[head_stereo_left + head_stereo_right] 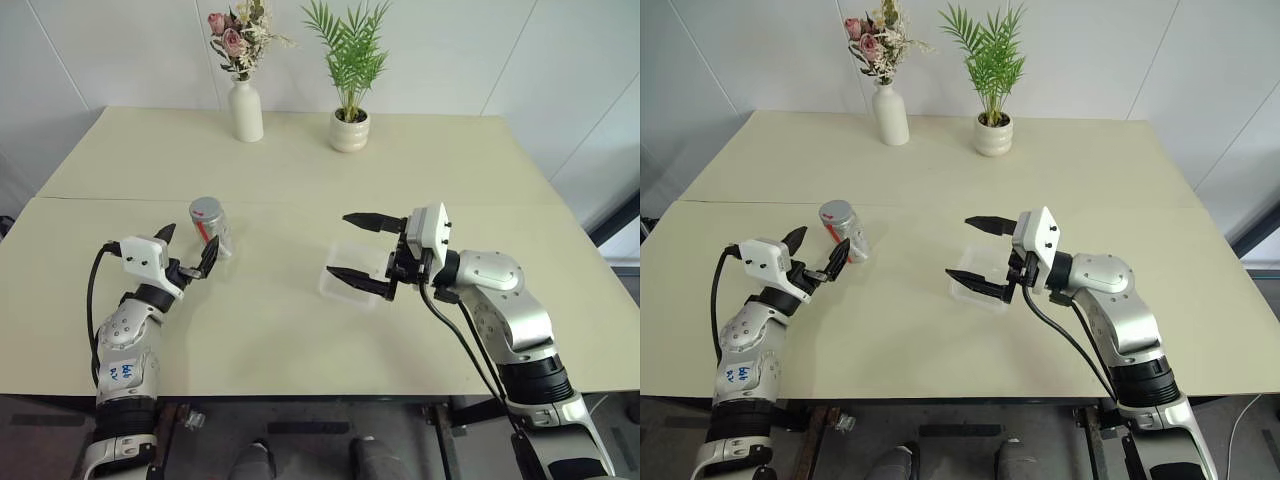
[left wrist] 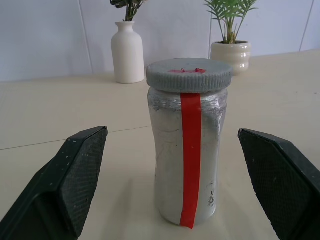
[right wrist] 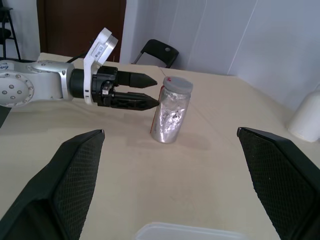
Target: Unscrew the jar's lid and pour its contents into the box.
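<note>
My left gripper point(image 1: 188, 250) gapes wide beside the capped jar point(image 1: 212, 226); my wide right gripper point(image 1: 365, 252) half-hides the box point(image 1: 340, 283).

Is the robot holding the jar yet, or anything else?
No, nothing is held. The left gripper is open beside the jar, not gripping it. The right gripper is open above the box.

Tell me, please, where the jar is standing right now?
In the left eye view the jar stands upright on the table's left half, just ahead of the open left gripper, with the box off to its right.
</note>
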You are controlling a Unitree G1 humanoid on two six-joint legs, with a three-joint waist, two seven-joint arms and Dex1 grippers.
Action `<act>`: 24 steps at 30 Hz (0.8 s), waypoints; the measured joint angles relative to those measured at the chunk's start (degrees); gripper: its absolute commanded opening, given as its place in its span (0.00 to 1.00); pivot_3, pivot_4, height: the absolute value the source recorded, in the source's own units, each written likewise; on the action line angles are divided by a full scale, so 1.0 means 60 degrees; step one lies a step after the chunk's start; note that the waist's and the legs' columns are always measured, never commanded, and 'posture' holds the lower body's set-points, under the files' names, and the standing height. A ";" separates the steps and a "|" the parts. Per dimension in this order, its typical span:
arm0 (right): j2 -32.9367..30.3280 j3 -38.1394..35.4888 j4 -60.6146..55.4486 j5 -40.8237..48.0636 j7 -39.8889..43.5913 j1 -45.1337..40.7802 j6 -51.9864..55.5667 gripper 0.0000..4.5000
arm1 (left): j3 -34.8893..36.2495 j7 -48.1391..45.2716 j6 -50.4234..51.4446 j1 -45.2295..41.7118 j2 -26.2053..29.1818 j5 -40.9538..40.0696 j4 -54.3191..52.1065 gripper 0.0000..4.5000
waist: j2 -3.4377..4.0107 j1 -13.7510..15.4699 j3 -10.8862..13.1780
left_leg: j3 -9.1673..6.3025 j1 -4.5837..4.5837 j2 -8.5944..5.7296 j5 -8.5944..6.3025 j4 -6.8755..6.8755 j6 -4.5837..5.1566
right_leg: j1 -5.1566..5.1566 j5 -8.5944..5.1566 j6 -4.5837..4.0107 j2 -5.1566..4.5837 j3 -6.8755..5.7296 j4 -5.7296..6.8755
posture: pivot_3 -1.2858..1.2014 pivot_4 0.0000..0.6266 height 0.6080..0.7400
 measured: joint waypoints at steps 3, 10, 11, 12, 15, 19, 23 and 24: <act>0.0086 0.0000 -0.0160 0.0005 -0.0197 -0.0066 0.0184 1.00 | -0.0124 0.0042 -0.0117 -0.0438 0.0001 0.0178 0.0454 1.00 | 0.0000 -0.0001 0.0000 | 0.0000 0.0000 0.0000 0.0000 0.0000 0.0000 | 0.0000 0.0000 0.0000 0.0000 0.0000 -0.0001 | 0.52 0.24 1.00; 0.0096 -0.0008 -0.0572 0.0065 -0.0656 -0.0238 0.0647 1.00 | -0.0276 0.0067 -0.0205 -0.0898 0.0028 0.0318 0.1433 1.00 | 0.0000 -0.0012 0.0000 | 0.0000 -0.0002 0.0000 0.0000 -0.0020 0.0000 | -0.0008 -0.0001 0.0000 0.0000 -0.0001 -0.0007 | 0.52 0.24 1.00; 0.0096 -0.0008 -0.0580 0.0066 -0.0689 -0.0238 0.0682 1.00 | -0.0286 0.0025 -0.0208 -0.0981 0.0029 0.0317 0.1548 1.00 | 0.0000 -0.0003 0.0000 | 0.0001 -0.0003 0.0000 0.0000 -0.0020 0.0000 | -0.0008 -0.0001 0.0000 0.0000 -0.0001 -0.0007 | 0.52 0.24 1.00; 0.0096 -0.0008 -0.0581 0.0065 -0.0729 -0.0238 0.0723 1.00 | -0.0312 -0.0008 -0.0208 -0.1083 0.0029 0.0315 0.1636 1.00 | 0.0000 0.0009 0.0000 | 0.0001 -0.0003 0.0000 0.0000 -0.0018 0.0000 | -0.0008 -0.0001 0.0000 0.0000 -0.0002 -0.0006 | 0.52 0.24 1.00; 0.0100 -0.0008 -0.0581 0.0065 -0.0811 -0.0238 0.0754 1.00 | -0.0386 -0.0106 -0.0242 -0.1222 0.0029 0.0313 0.1682 1.00 | 0.0000 0.0006 0.0000 | 0.0001 -0.0003 0.0000 0.0000 -0.0018 0.0000 | -0.0007 -0.0001 0.0000 0.0000 -0.0001 -0.0006 | 0.52 0.24 1.00; 0.0158 -0.0008 -0.0579 0.0060 -0.0835 -0.0234 0.0717 1.00 | -0.0434 -0.0197 -0.0391 -0.1384 0.0021 0.0293 0.1706 0.86 | 0.0000 -0.0001 0.0000 | 0.0001 -0.0003 0.0000 0.0000 -0.0020 0.0000 | -0.0008 -0.0001 0.0000 0.0000 -0.0001 -0.0006 | 0.52 0.24 1.00; 0.0222 -0.0007 -0.0544 0.0011 -0.0831 -0.0062 0.0494 1.00 | -0.0439 -0.0138 -0.0408 -0.1419 0.0062 0.0340 0.1785 0.59 | 0.0000 0.0002 0.0000 | 0.0001 -0.0003 0.0000 0.0000 -0.0020 0.0000 | -0.0007 -0.0002 0.0001 0.0000 -0.0002 -0.0007 | 0.52 0.24 1.00; 0.0224 -0.0008 -0.0498 -0.0007 -0.0831 -0.0041 0.0466 1.00 | -0.0436 -0.0123 -0.0414 -0.1419 0.0079 0.0340 0.1844 0.53 | 0.0000 -0.0001 0.0000 | 0.0001 -0.0003 0.0000 0.0001 -0.0019 0.0000 | -0.0007 -0.0002 0.0001 0.0000 -0.0001 -0.0006 | 0.52 0.24 1.00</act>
